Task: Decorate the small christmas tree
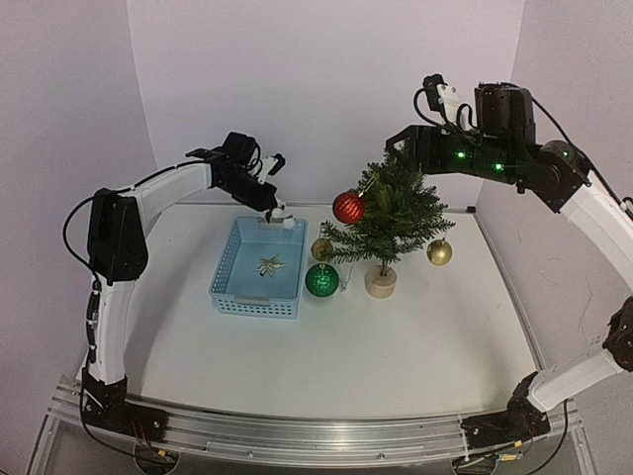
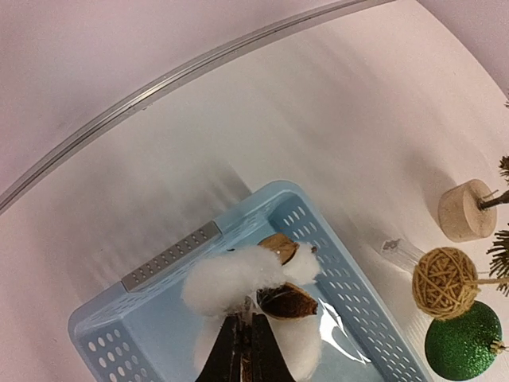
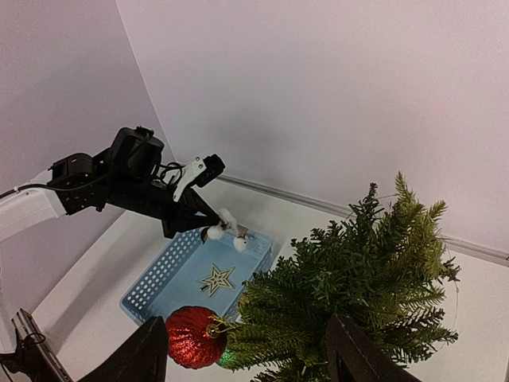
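The small christmas tree (image 1: 391,213) stands on its round wooden base (image 1: 381,282), right of the blue basket (image 1: 226,282). A red glitter ball (image 1: 348,207) hangs on its left branches. My left gripper (image 1: 272,210) is shut on a white cotton boll ornament (image 2: 235,274) and holds it above the basket's far end (image 2: 171,259). My right gripper (image 1: 381,173) is open at the treetop, with its fingers (image 3: 147,354) astride the upper branches (image 3: 358,278) and nothing held. A gold star (image 3: 215,278) lies in the basket.
A green ball (image 1: 321,280) and a wicker ball (image 1: 322,248) lie between basket and tree. A gold ball (image 1: 439,252) hangs or rests at the tree's right. The back wall and a metal rail (image 2: 159,83) run close behind the basket.
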`<state>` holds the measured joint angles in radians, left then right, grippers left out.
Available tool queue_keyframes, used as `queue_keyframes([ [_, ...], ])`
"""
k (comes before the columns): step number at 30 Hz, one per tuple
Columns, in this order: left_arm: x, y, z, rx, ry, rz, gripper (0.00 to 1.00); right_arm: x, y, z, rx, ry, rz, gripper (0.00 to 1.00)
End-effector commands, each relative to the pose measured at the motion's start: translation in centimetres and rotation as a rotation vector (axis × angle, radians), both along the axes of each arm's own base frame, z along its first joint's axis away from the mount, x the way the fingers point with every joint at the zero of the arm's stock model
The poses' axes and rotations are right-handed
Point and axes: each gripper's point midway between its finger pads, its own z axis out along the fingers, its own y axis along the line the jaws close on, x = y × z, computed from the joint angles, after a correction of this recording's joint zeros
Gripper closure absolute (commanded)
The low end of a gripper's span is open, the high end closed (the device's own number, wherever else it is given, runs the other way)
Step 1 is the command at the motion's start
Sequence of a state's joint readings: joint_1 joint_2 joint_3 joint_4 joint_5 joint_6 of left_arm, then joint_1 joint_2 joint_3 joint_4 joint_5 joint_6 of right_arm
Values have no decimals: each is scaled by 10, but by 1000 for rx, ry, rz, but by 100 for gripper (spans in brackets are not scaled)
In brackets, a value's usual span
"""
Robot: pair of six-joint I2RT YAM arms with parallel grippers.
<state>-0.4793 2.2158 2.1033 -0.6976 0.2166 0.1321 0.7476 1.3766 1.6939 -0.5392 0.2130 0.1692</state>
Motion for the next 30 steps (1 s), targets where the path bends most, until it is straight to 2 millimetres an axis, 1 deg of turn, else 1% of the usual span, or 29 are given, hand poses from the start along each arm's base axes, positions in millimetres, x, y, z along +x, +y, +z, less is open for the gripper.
queue_keyframes([
  [1, -28, -13, 94, -86, -138, -132, 97, -4, -6, 25, 47, -51, -13, 33],
  [5, -52, -28, 150, -106, -242, -233, 100, 5, -22, 25, 44, -59, -118, 32],
  [8, -77, -44, 194, -118, -350, -313, 100, 11, -35, 29, 48, -70, -203, 32],
  [13, -123, -75, 261, -168, -531, -421, 100, 12, -45, 43, 64, -100, -253, 32],
  [15, -141, -89, 283, -208, -587, -465, 100, 13, -49, 46, 64, -107, -269, 32],
  [18, -177, -115, 316, -276, -682, -552, 100, 13, -57, 48, 68, -113, -306, 32],
  [19, -190, -125, 324, -298, -707, -584, 100, 12, -61, 48, 69, -115, -326, 32],
  [21, -211, -145, 331, -339, -741, -644, 100, 13, -71, 46, 71, -114, -372, 32],
  [23, -227, -163, 331, -374, -749, -693, 100, 11, -84, 48, 85, -121, -423, 32],
  [27, -246, -195, 326, -439, -761, -761, 100, 3, -105, 53, 103, -138, -499, 32],
  [30, -249, -215, 320, -466, -788, -772, 100, -3, -112, 53, 107, -143, -505, 32],
])
